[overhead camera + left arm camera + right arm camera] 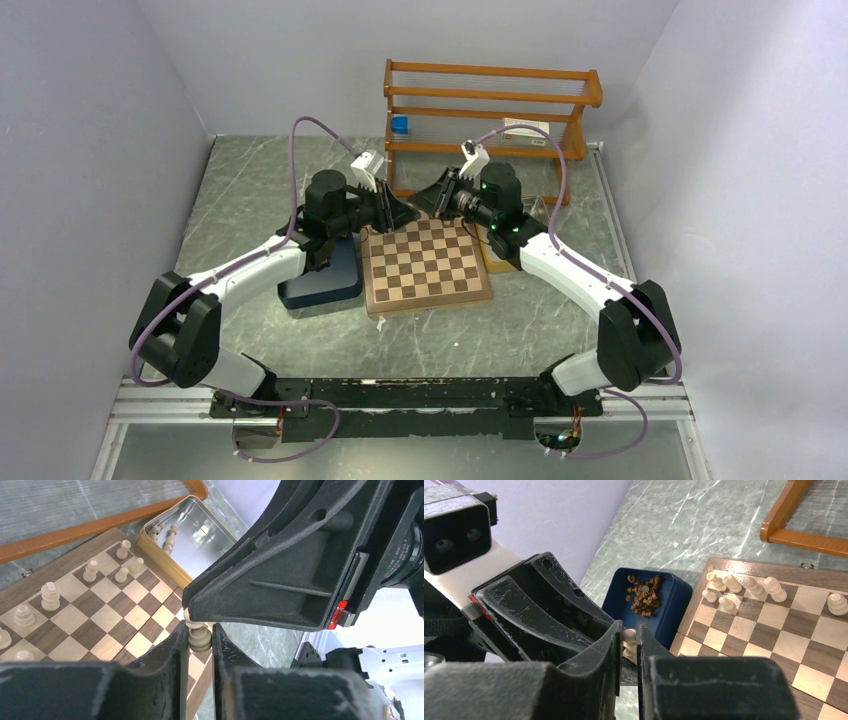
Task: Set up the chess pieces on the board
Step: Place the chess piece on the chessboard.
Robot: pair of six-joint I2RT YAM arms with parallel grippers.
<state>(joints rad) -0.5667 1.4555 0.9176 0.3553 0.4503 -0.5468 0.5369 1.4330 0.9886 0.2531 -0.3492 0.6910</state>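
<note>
**Top view.** The board (425, 265) lies at the middle of a grey-green marbled desk (250, 190).
- A dark blue tray (320, 282) is set just beside the board's left edge.
- A tan tray (492, 262) on the board's right is largely covered by the right arm.
- A wooden rack (490, 100) stands behind the board's far edge, with a small blue box (400, 125) on it.
- The left fingers (395, 210) and right fingers (440, 197) are met tip to tip over that far edge.
- Plain pale walls (90, 150) close in the sides and back.

**Left wrist view.** A pale piece (199, 636) is pinched at its base by the left fingers (172, 675), off the board's edge.
- Much of the frame is blocked by the right fingers (280, 580), whose tip sits on the piece's top.
- Cream pieces (50, 596) stand on the board (110, 615).
- More cream pieces lie in the tan tray (210, 540), just beside the board.

**Right wrist view.** The pale piece (629, 640) is pinched between the right fingers (606, 665) as well.
- The left fingers (539, 615) crowd the frame's left.
- Dark brown pieces (644, 596) are heaped in the dark blue tray (674, 605), beside the board (774, 640).
- Cream pieces (744, 585) are lined along the board's edge nearest the rack (789, 520).
</note>
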